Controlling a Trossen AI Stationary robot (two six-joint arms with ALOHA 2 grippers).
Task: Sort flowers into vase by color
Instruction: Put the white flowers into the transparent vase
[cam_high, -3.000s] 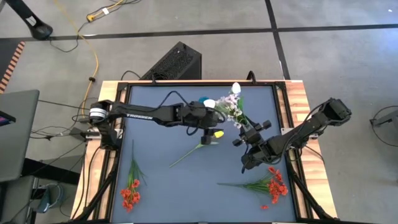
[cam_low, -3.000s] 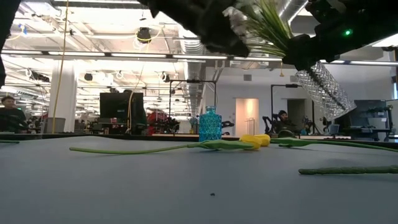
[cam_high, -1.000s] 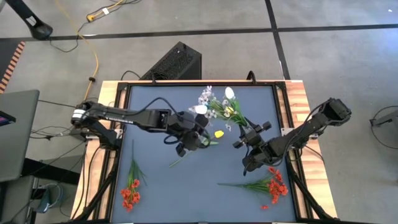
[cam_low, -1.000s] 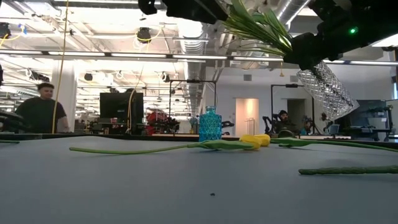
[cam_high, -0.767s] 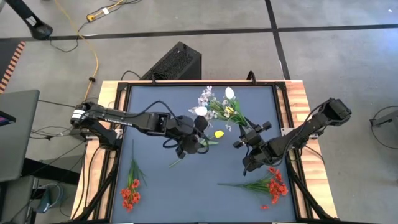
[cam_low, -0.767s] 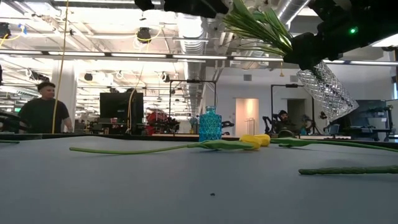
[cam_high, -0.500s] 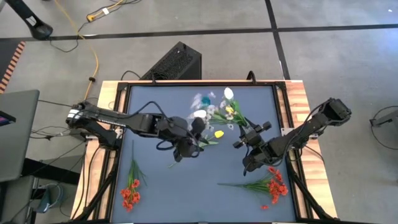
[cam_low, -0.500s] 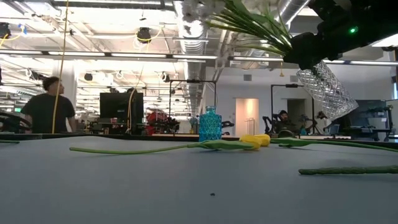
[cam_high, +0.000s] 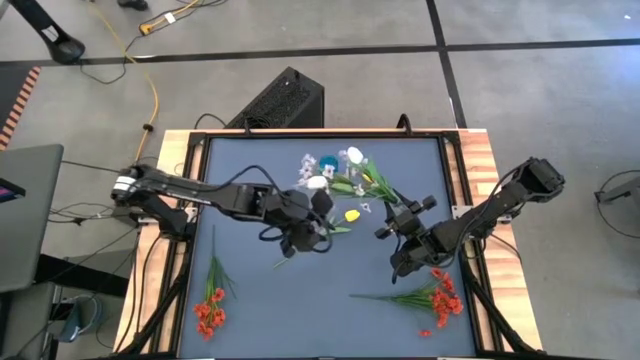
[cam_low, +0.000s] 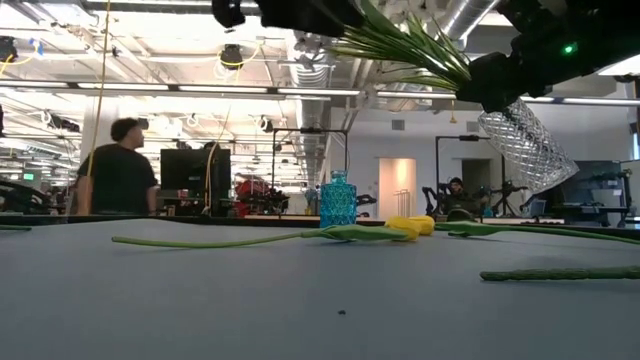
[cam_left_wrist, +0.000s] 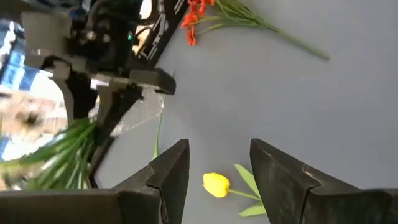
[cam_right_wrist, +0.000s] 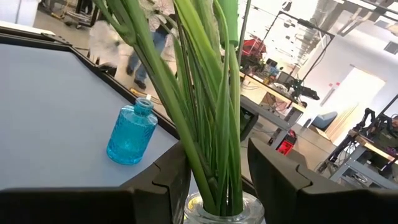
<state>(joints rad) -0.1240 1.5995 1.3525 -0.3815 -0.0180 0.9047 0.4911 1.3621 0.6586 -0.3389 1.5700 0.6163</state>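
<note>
Right pincer (cam_high: 400, 240) pinched the glass vase (cam_low: 523, 145), white tulips (cam_high: 352, 156) already inside. Left pincer (cam_left_wrist: 219, 163), spread, hovered above yellow tulip (cam_high: 351, 215) on desk (cam_high: 300, 310). Red clusters (cam_high: 441, 301) unsorted.

1. We record a table (cam_high: 240, 310) with a dark blue-grey top and a wooden frame.
2. On it: a yellow tulip (cam_high: 351, 215), lying near the centre.
3. A red blossom cluster (cam_high: 209, 312), near the front-left corner.
4. A second red cluster (cam_high: 440, 300), front right.
5. A blue glass bottle (cam_low: 338, 199), upright at the far edge.
</note>
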